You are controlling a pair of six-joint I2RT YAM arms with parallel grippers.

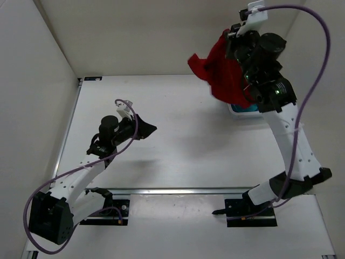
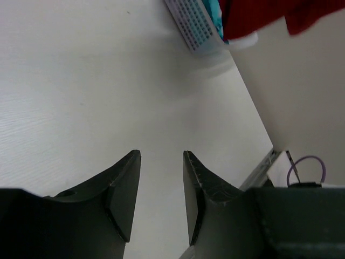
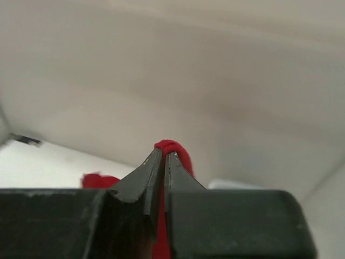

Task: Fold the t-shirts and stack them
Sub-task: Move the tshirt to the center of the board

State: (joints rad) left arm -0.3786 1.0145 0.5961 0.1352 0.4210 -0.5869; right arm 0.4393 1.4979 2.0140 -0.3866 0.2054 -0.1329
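The dark red t-shirt (image 1: 223, 73) hangs bunched in the air at the back right, high above the table. My right gripper (image 3: 164, 152) is shut on a fold of the dark red t-shirt (image 3: 180, 154), red cloth showing between and above its tips. A strip of the teal t-shirt (image 1: 249, 108) shows inside the white basket (image 1: 237, 110) beneath the red one. My left gripper (image 2: 161, 156) hovers open over the bare table at the centre left, nothing between its fingers; from there the red t-shirt (image 2: 259, 13) and the teal t-shirt (image 2: 215, 16) lie far ahead.
The white slotted basket (image 2: 194, 27) stands at the table's back right, close to the right wall. White enclosure walls close the back and both sides. A metal rail (image 1: 178, 190) runs across the table's near edge, in front of the arm bases.
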